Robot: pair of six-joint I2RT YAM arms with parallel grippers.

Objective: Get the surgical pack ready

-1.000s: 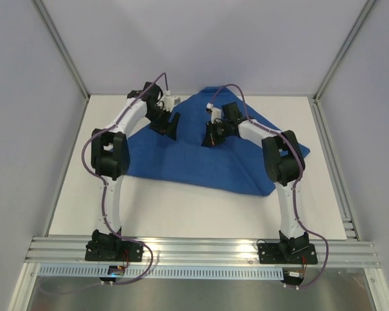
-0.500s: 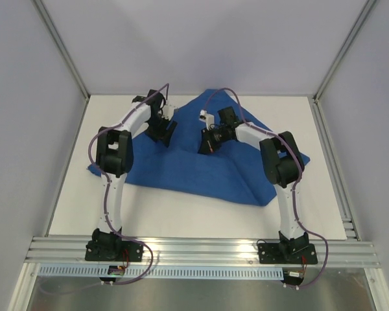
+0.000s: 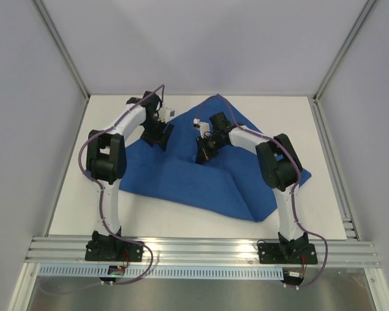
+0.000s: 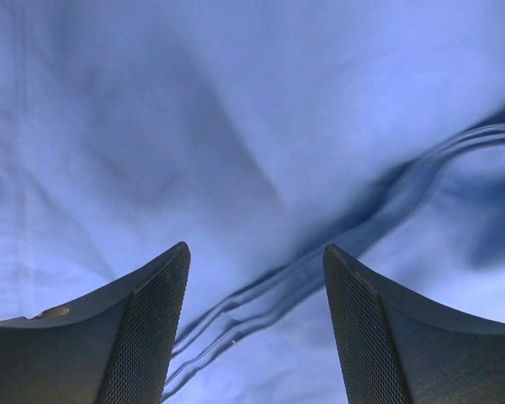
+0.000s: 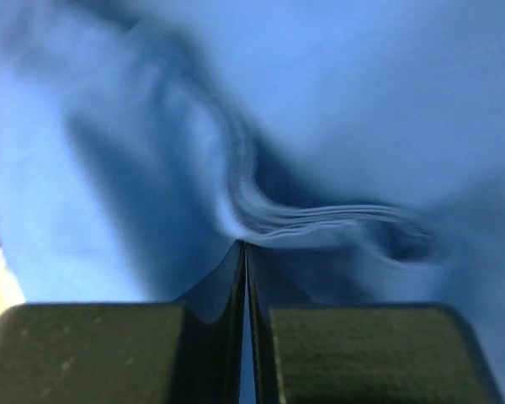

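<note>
The royal-blue drape (image 3: 194, 175) lies spread and rumpled across the middle of the white table. My left gripper (image 3: 161, 138) hangs open just over its far left part; in the left wrist view the drape (image 4: 236, 126) fills the frame, with a ridge of folds between the open fingers (image 4: 151, 337). My right gripper (image 3: 204, 154) is shut on a pinched fold of the drape near its middle; the right wrist view shows the cloth (image 5: 320, 220) bunched at the closed fingertips (image 5: 244, 246). The steel tray, instruments and gauze are out of view.
The white table (image 3: 181, 217) shows bare along the near side and at the far left. Grey walls and metal frame posts (image 3: 61, 48) enclose it. A slotted rail (image 3: 201, 249) carries the arm bases at the near edge.
My right gripper has dragged the pinched fold leftward and nearer, shifting the whole drape. My left gripper has moved slightly left and stayed open over the cloth.
</note>
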